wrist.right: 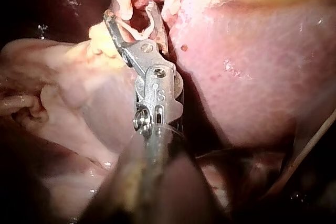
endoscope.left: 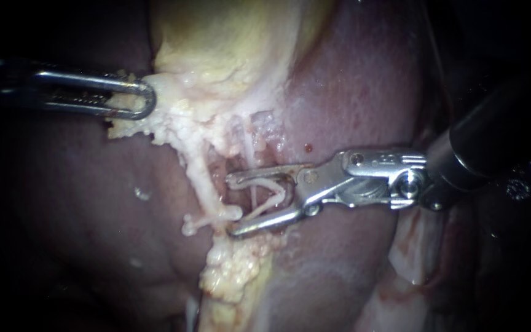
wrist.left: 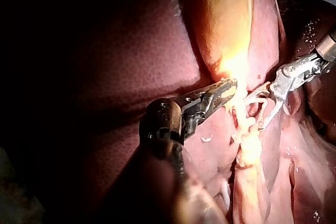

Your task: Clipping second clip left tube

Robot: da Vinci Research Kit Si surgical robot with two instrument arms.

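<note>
Here, right instrument (endoscope.left: 230, 206) just short of tube (endoscope.left: 254, 198), left instrument (endoscope.left: 147, 100) clamping gallbladder (endoscope.left: 222, 46).

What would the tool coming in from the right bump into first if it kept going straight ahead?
Most likely the pale tube crossing just ahead of the open jaws of the right tool; an open pale clip already lies between them. Depth is unclear, so that is a guess.

The pale yellow gallbladder (endoscope.left: 216, 43) filled the upper centre of the frame. Dark red liver (endoscope.left: 357, 80) lay right of it and across the lower left, a small red spot (endoscope.left: 307, 147) on it right of centre. Lumpy fat (endoscope.left: 235, 280) ran down the lower centre.
</note>
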